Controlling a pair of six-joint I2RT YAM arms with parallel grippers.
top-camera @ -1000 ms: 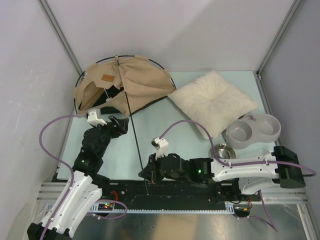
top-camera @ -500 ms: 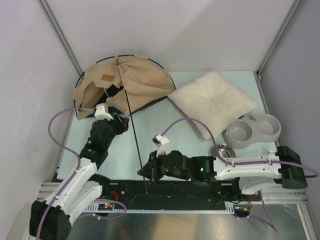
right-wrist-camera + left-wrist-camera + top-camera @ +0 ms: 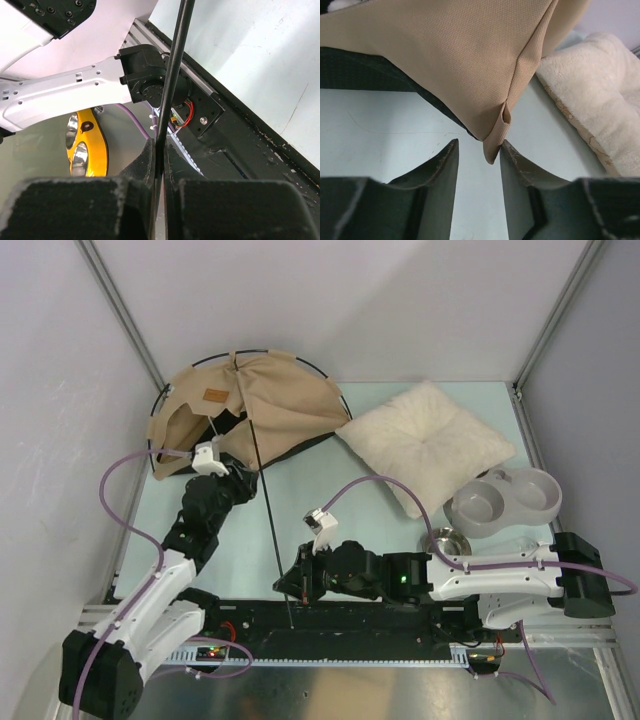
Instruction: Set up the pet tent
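One black pole (image 3: 172, 75) runs through the right gripper (image 3: 159, 150).

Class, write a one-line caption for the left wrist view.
Left gripper, jaws apart, straddles a tan corner of the pet tent, cream pillow alongside.

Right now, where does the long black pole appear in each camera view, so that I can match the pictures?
Top external: the long black pole runs from the pet tent down to the near edge, left of centre.
Left wrist: not in it.
Right wrist: centre, nearly upright, clamped by the jaws of the right gripper.
Shared landmark: the pale green table.
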